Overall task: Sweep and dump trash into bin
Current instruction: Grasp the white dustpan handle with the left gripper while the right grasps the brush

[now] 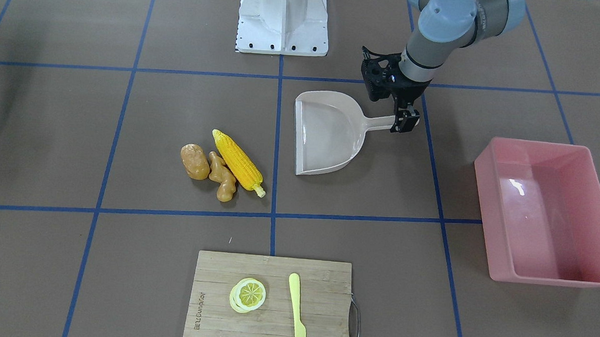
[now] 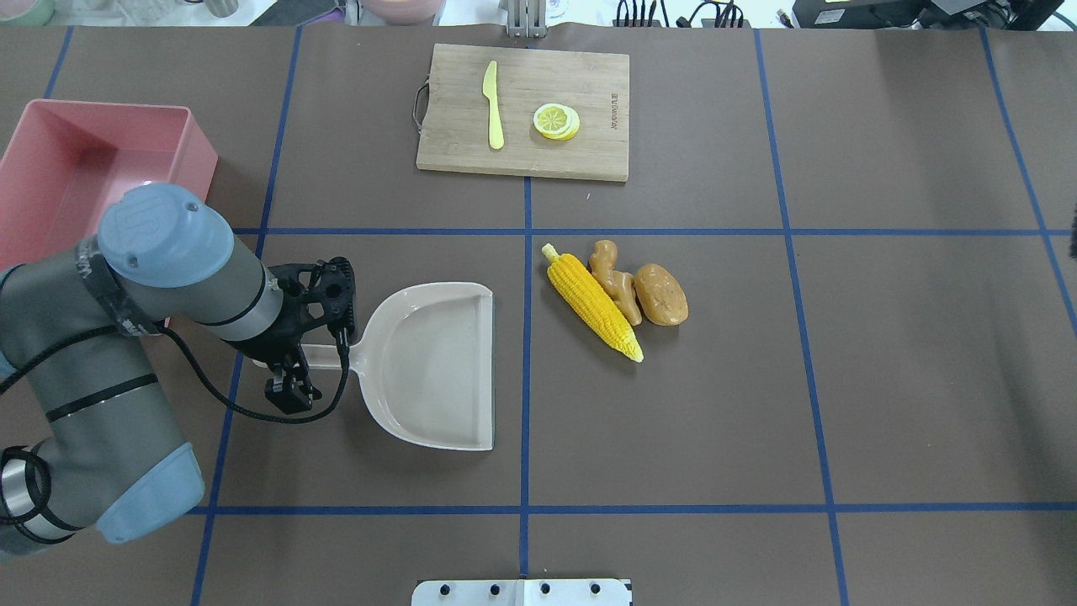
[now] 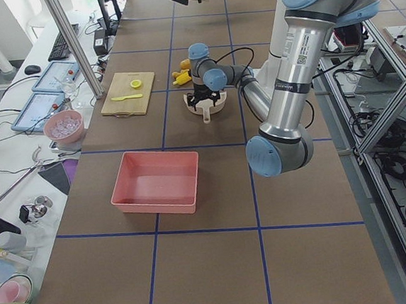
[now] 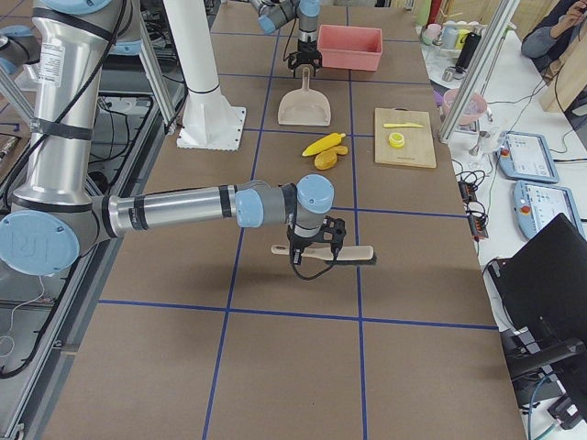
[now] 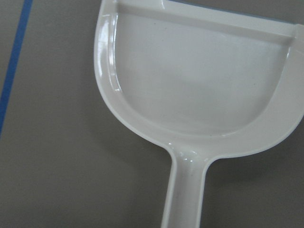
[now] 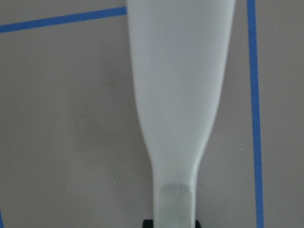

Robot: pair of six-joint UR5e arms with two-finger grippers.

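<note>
Two arms reach over the brown table [image 2: 883, 379], and from the end on the robot's right the nearer one is the right arm. Its right gripper [image 4: 310, 253] hangs well above the tabletop with a pale-handled brush [image 4: 353, 253] lying crosswise at its fingers, a dark strip under one end. The jaws are clamped on it, holding it up off the table. Its wrist camera shows only the pale handle running down the middle of the view.

Further along, about mid-table, lies the trash [image 2: 618, 295], all three pieces bunched on the bare surface. The yellow corn cob [image 1: 238, 159] has the knobbly ginger root [image 1: 222, 177] pressed against it, and the brown potato [image 1: 194, 162] touches the ginger on the other side. On the side away from the robot sits a wooden cutting board [image 1: 272, 281], with a lemon slice [image 1: 248, 294] and a yellow knife [image 1: 297, 306] on it, near each other but apart.

Beyond the trash a beige dustpan [image 2: 429, 362] rests flat, its open mouth turned toward the corn, one blue tape line [image 2: 527, 337] between them. The left gripper [image 2: 293, 370] sits over the end of its handle, a finger showing on one side. Whether it pinches the handle, merely straddles it or hovers above it, I cannot make out. Farthest off, at the robot's left end, stands the pink bin [image 1: 487, 211] — well apart from the trash.
</note>
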